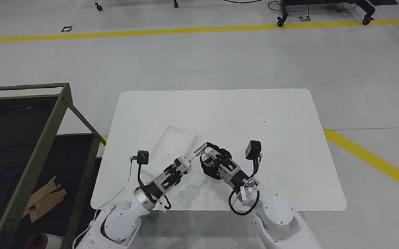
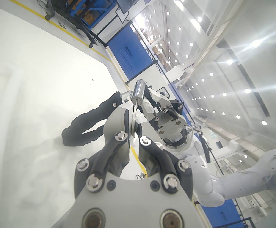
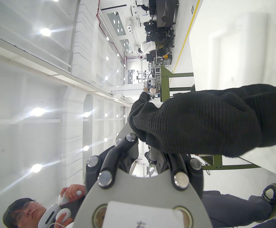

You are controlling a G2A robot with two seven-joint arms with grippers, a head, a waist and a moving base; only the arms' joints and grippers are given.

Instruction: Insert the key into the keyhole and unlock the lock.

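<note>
Key point(image 2: 134, 122) is pinched in the clenched jaws of the left gripper point(image 2: 135, 115) in the left wrist view. Its tip is at the keyhole in the end face of the silver lock point(image 2: 138, 90); how deep it sits I cannot tell. The right gripper point(image 2: 141, 100) clamps the lock's barrel above the white table point(image 2: 43, 86), and the lock's black loop point(image 2: 86, 127) droops toward the tabletop.

Right wrist view: the knit loop point(image 3: 204, 121) drapes over the right gripper point(image 3: 151, 149), hiding its jaws.

Top view: left gripper point(image 1: 185, 162) and right gripper point(image 1: 206, 157) meet tip to tip over the near half of the table point(image 1: 265, 122), with the lock point(image 1: 201, 150) between them.
</note>
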